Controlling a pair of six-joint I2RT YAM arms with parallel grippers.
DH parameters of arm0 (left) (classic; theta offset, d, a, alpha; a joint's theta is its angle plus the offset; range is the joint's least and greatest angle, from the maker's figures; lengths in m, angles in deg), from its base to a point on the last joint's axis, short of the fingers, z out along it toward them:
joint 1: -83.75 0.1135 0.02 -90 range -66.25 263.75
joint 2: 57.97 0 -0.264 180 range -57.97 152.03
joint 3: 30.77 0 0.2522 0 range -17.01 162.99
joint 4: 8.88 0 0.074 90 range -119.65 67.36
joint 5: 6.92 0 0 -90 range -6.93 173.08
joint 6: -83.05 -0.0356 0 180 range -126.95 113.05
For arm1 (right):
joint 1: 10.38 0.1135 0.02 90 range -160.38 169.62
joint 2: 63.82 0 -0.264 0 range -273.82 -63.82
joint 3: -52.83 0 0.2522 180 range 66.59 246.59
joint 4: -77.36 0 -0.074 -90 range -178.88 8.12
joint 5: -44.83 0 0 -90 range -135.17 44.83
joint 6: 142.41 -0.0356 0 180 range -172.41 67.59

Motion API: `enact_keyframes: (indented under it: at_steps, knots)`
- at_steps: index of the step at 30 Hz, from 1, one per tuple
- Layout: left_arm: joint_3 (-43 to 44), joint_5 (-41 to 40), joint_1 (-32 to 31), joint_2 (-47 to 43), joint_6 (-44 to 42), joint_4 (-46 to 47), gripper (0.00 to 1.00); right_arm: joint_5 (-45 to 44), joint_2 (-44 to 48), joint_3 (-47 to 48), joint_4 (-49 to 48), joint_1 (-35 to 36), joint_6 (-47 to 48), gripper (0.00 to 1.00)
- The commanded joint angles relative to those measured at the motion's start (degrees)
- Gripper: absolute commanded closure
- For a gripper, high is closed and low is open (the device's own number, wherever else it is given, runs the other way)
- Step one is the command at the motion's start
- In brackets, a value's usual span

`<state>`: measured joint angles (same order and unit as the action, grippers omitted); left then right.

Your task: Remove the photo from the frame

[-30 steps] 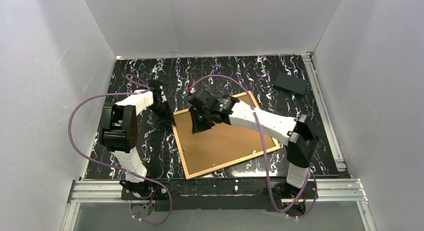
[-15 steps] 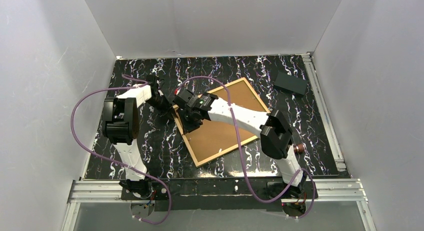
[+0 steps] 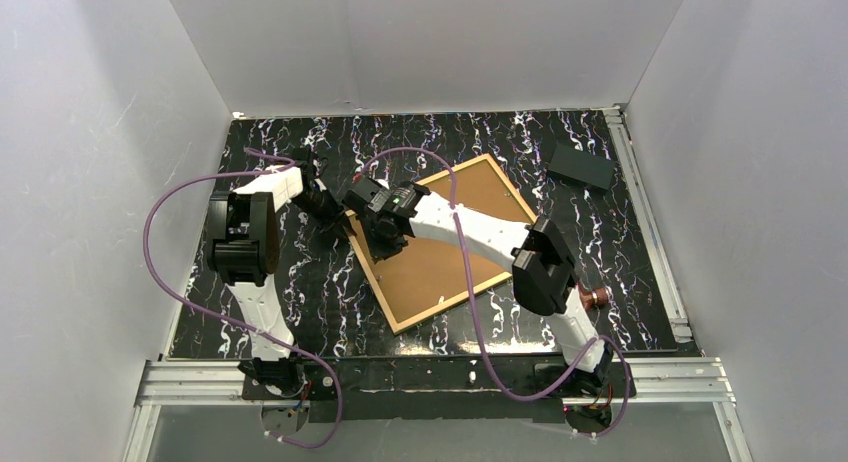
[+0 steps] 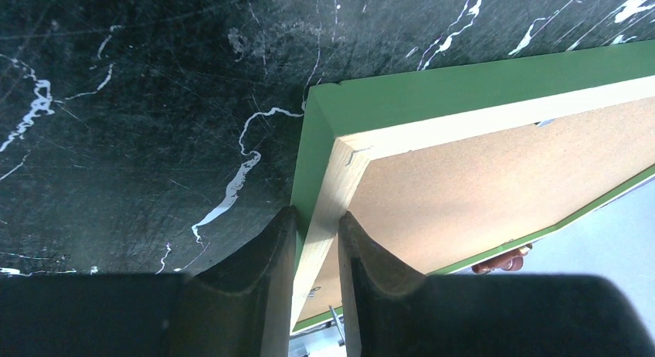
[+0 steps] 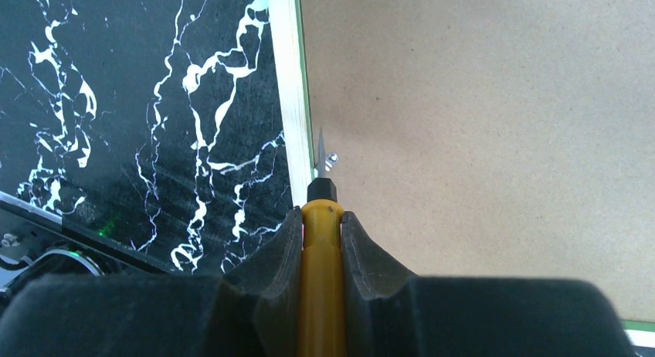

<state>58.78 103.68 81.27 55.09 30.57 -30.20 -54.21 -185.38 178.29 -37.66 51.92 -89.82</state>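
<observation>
Left tool [image 4: 315, 237] pinched the frame [image 4: 432, 79] beside its corner; right tool [image 5: 320, 232] clamped a yellow-handled blade [image 5: 320, 311], tip at the retaining tab [image 5: 330, 161] directly ahead.

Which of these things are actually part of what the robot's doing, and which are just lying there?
In use: frame, held by left gripper; backing panel; yellow-handled tool in right gripper; metal tab.
Lying about: black box; small copper-coloured object.
</observation>
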Motion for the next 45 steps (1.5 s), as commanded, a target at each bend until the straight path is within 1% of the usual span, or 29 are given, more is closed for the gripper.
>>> enact_keyframes:
  at_steps: [1,8,22,27,38,45]
  knots:
    - [0.05,-3.31,0.42,2.34,0.57,-3.92,1.00,-0.34,-1.68,3.69,1.81,0.10,-1.21,0.99]
    - [0.04,-3.56,0.46,2.93,0.99,-4.40,1.00,-0.16,-2.50,3.95,4.34,0.53,-2.34,0.99]
    - [0.07,-4.24,0.41,2.96,0.99,-4.92,1.00,2.61,-1.96,1.46,3.27,2.60,-2.92,0.99]
    - [0.07,-4.55,0.39,2.86,0.94,-5.07,1.00,0.37,-2.54,1.65,5.30,3.08,-3.37,0.99]
    - [0.30,-5.06,0.44,2.96,0.67,-5.45,1.00,0.71,-3.50,1.35,5.73,3.08,-3.19,0.99]
    - [0.50,-5.55,0.46,3.02,0.32,-5.80,1.00,0.22,-2.99,-1.75,7.78,3.23,-3.85,0.99]
